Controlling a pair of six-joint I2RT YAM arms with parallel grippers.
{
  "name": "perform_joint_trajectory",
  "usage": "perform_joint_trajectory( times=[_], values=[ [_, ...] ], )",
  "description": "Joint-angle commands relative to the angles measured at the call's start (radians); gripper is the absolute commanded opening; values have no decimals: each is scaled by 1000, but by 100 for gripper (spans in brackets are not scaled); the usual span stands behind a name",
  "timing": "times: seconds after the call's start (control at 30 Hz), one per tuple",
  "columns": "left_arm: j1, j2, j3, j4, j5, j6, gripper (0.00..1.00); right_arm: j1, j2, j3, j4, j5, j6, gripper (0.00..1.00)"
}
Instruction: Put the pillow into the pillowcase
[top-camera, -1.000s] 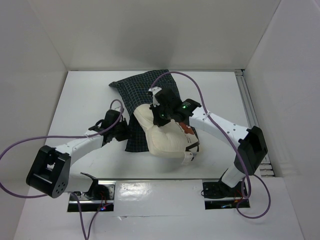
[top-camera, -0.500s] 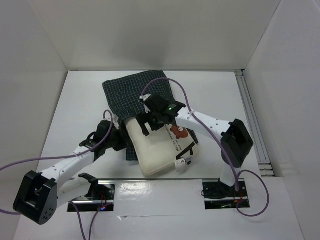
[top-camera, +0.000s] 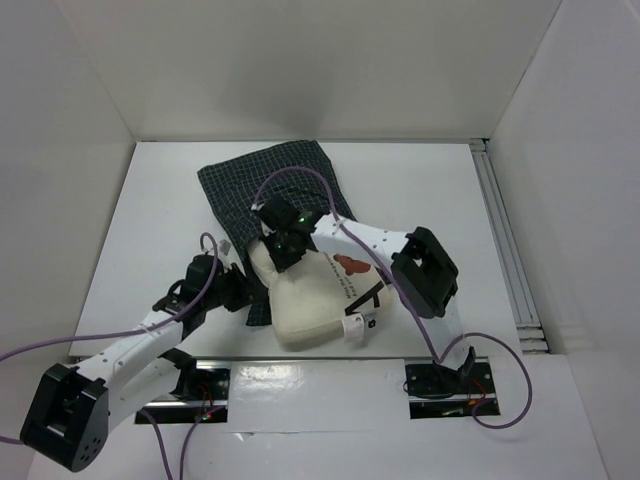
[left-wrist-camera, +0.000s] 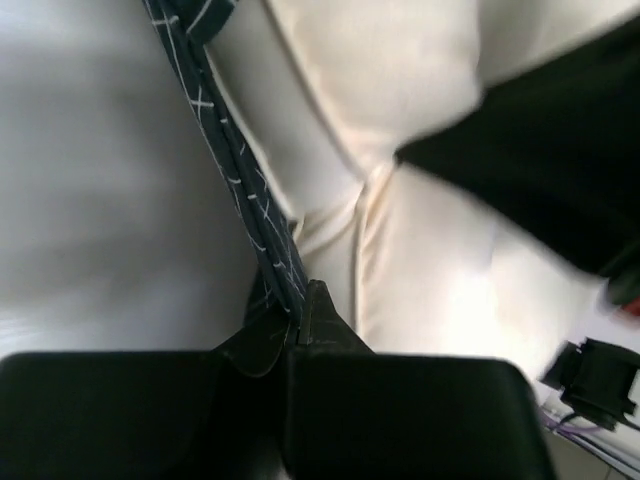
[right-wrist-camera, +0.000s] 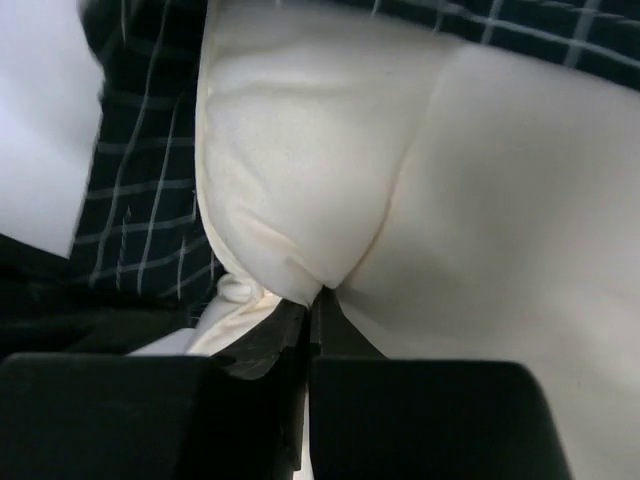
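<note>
Right, the right gripper has slid left across the table since half a second ago, and its elbow has folded in closer to the middle with it. The pillowcase has drifted a touch left too, while the left gripper has dropped slightly nearer the bases.

The pillow lies near centre on the near half, most of it outside the case, bear print facing up and side tag towards the bases. Its far-left corner meets the case's near edge.

The wrist cameras give what the overhead cannot (up there the arms cover the fingertips). The left wrist view shows its fingers pinched tight on the navy checked hem, cream pillow just beside it. The right wrist view shows its fingers clamped on a puckered fold of the pillow's cream fabric, with checked cloth running along the left and top of that corner.

The left arm is folded, elbow out at the near left, forearm reaching diagonally towards the case's near-left edge. The right arm is bent sharply, forearm reaching left over the pillow, purple cable looping above the case.
</note>
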Motion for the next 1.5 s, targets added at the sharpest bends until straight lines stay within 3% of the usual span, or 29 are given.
perform_joint_trajectory(
  times=[0.0,0.2,0.23,0.43,0.63,0.83,1.0,1.07,1.1,1.13,1.17,1.2,1.23,1.27,1.3,1.47],
  values=[
    [0,-52,-17,149,176,-8,0,-133,-3,153,82,12,46,0],
    [-96,-101,-49,265,287,-9,0,-207,42,661,-20,70,55,0],
    [-107,-114,-49,291,296,-25,0,-207,42,662,-20,61,55,0],
    [-147,-179,-134,322,296,-66,0,-196,114,324,163,11,113,0],
    [-147,-277,-166,256,282,-92,0,-217,168,295,209,21,147,0],
    [-147,-211,-74,221,284,-49,0,-237,55,329,200,78,156,0],
    [-171,-255,-33,117,258,-49,0,-169,-68,144,247,89,158,0],
    [-171,-346,-7,-44,171,-49,0,-135,-77,82,270,61,158,0],
    [-171,-371,12,-105,132,-60,3,-124,-44,68,270,35,158,0],
    [-171,-392,33,-235,94,-60,12,-115,-30,80,217,20,149,10],
    [-171,-417,83,-344,21,-60,45,-115,-40,80,203,8,148,37],
    [-171,-417,110,-345,-8,-46,45,-115,-65,63,203,7,136,37],
    [-171,-427,139,-403,-35,-46,78,-115,-98,45,203,7,136,55],
    [-171,-428,168,-498,-90,-30,85,-128,-137,25,203,7,124,71],
    [-171,-428,226,-538,-123,-29,88,-139,-178,-18,203,20,109,75],
    [-171,-368,380,-693,-268,27,85,-285,-456,-202,203,63,99,80]
  ],
)
